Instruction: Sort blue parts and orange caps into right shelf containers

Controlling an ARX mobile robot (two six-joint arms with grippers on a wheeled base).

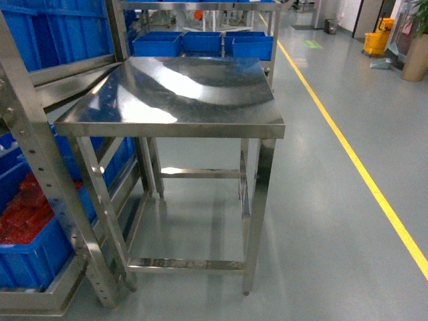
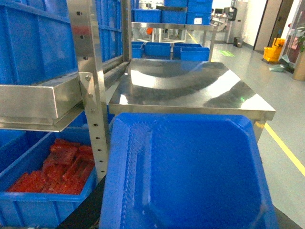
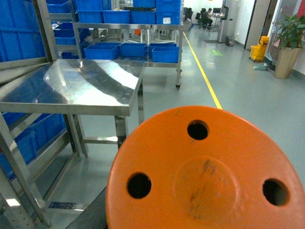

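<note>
**Carrying one blue part and one orange cap toward the shelf crates**

Holding seems the step in hand: each wrist view is filled close up by an object, which suggests both arms are loaded and the drop-off is not yet done. Directly below and in front of the left wrist camera sits a blue moulded tray-like part [image 2: 186, 176], its shallow recessed face turned toward the lens. Ahead of it stands the steel table [image 2: 190, 90], bare on top. To the left and lower lie orange-red pieces in a blue bin [image 2: 28, 210] on the rack. The right wrist camera looks onto an orange round cap [image 3: 200, 176] with three holes, and the same table sits forward and left of it.

Little of either gripper shows in any view, so how far they are open cannot be told, but both most likely clamp these items. Blue crates [image 1: 200, 43] stand on the far shelf beyond the table, well apart from both arms.

The next move calls for reaching the proper crates, one per item type.
</note>
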